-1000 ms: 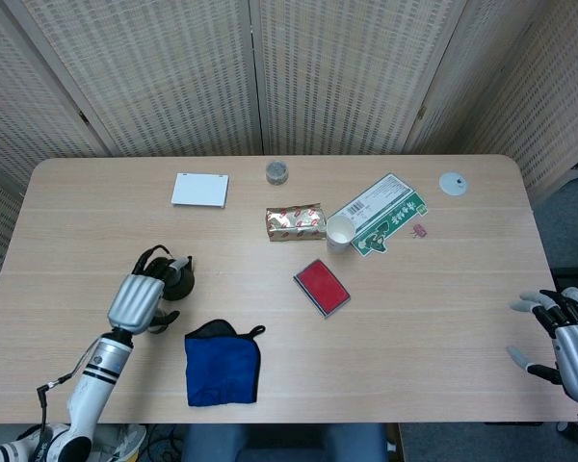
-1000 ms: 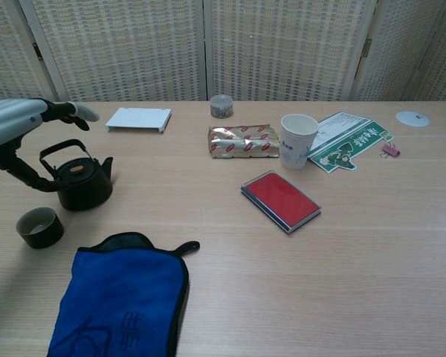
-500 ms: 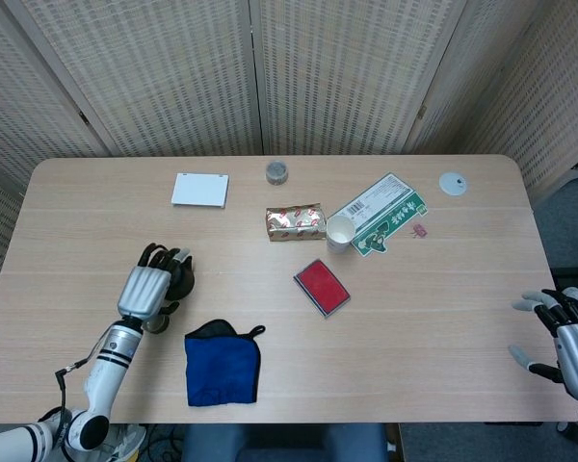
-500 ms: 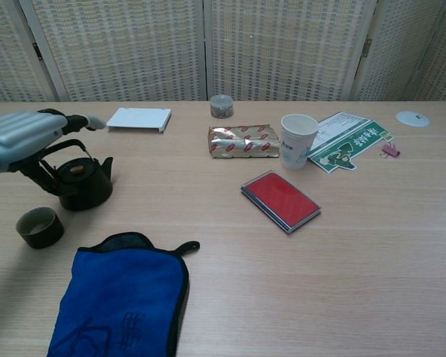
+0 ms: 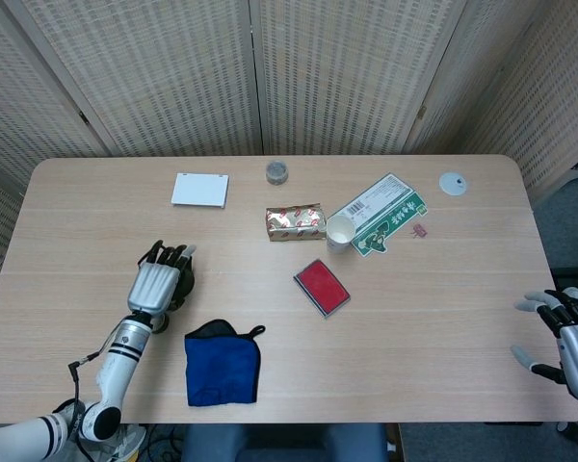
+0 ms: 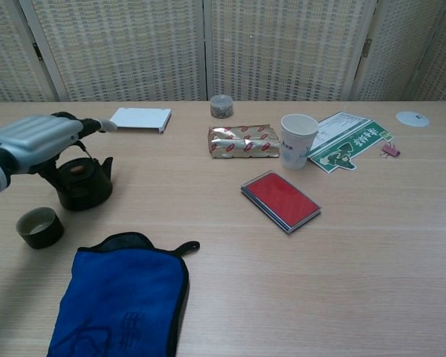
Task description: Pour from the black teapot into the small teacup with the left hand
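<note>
Hovering over the black teapot (image 6: 82,186) — left hand (image 6: 37,134), fingers extended, gripping nothing; small teacup (image 6: 39,226) just beside (right hand (image 5: 570,337) spread, empty).

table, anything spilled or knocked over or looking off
Nothing stands out. The black teapot stands upright under the left hand, the small teacup sits upright beside it, and no liquid shows on the table. The paper cup is upright too.
</note>
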Tool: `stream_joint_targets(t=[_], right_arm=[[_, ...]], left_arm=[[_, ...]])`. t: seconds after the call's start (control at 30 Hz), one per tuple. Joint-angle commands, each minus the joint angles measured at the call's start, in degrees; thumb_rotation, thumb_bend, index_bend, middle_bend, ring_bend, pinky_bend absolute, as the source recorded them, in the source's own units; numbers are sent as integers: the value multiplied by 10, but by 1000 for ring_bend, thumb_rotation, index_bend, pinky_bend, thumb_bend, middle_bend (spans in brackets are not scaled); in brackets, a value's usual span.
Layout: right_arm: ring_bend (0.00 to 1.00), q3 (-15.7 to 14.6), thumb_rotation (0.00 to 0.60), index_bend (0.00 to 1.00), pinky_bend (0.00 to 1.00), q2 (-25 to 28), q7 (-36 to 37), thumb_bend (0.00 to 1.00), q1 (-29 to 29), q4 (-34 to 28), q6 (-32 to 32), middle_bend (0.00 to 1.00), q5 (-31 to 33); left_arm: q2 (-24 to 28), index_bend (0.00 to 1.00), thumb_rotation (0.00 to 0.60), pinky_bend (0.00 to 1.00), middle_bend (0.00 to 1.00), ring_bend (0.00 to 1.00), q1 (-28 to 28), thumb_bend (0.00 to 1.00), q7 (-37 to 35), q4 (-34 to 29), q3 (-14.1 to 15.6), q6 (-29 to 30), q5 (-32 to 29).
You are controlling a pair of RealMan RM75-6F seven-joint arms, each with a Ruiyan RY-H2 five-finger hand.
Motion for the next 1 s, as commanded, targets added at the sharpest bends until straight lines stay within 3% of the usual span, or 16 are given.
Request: stream_joint_targets(t=[0.03,1.0], right_arm=[[163,0,600,334,226,0,1,144,0,1,0,264,0],[163,2,600,334,226,0,4,143,-4,6,2,264,5]], left_arm=[[-6,61,600,12,100,132,-6,200,6,9,-2,-4,-8],[-47,49,600,12,93,125,-43,200,16,135,-16,-35,-67]])
